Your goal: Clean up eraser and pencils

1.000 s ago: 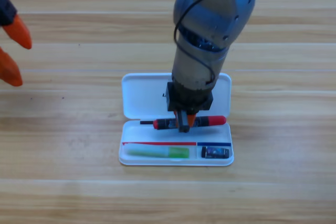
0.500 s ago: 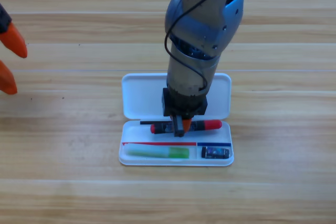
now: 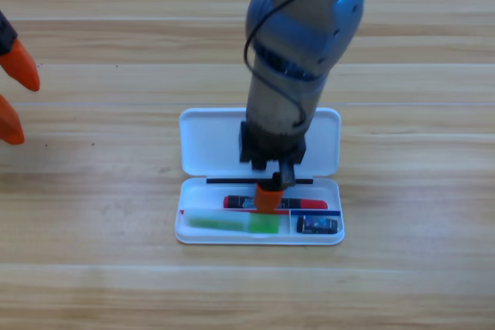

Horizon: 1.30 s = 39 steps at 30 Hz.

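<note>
The white case (image 3: 203, 138) lies open in the middle of the table. My right gripper (image 3: 268, 199) points down into its tray, open over the middle of the black-and-red pencil (image 3: 311, 204), which lies level along the tray's upper part. The green pencil (image 3: 220, 222) rests in the long front compartment. In the small front right compartment sits the dark eraser (image 3: 318, 225). My left gripper (image 3: 13, 94) waits at the left edge, open and holding nothing.
The right arm's grey body (image 3: 302, 28) comes down from the top edge and covers the middle of the case's lid. Bare wooden table (image 3: 418, 191) surrounds the case.
The right gripper has carried the black-and-red pencil down from the hinge line into the tray. The left gripper has drifted slightly towards the left edge.
</note>
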Each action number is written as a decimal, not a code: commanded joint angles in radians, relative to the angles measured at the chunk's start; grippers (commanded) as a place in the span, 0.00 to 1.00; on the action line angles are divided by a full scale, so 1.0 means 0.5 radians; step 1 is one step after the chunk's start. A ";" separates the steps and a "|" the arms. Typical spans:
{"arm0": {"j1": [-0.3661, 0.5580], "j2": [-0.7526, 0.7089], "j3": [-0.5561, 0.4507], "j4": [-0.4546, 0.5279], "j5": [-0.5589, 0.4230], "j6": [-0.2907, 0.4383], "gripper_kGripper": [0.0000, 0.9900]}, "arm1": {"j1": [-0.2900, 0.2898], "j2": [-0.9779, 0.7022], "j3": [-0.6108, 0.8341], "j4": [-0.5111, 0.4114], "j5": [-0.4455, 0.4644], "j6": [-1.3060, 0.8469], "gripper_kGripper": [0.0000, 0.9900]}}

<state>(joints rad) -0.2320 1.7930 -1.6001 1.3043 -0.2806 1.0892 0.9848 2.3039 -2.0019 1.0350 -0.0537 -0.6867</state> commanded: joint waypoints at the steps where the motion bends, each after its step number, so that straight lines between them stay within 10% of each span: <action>1: 0.038 0.053 0.056 -0.025 -0.028 0.018 1.00 | 0.043 -0.620 0.227 0.041 0.199 0.076 0.98; 12: 0.038 0.129 -0.129 -0.016 -0.105 0.009 0.84 | -0.126 -1.482 0.782 -0.064 0.822 0.149 0.98; 22: 0.038 0.467 -0.589 0.005 -0.338 0.080 0.00 | -0.126 -1.795 1.313 -0.444 0.966 0.306 0.98; 39: 0.022 1.243 -1.304 0.014 -0.810 0.070 0.00 | -0.126 -1.813 1.396 -0.496 1.049 0.315 0.98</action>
<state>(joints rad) -0.2299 2.2731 -2.2210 1.3074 -0.6414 1.1221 0.9457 1.4219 -1.3408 0.7978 0.4427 -0.5316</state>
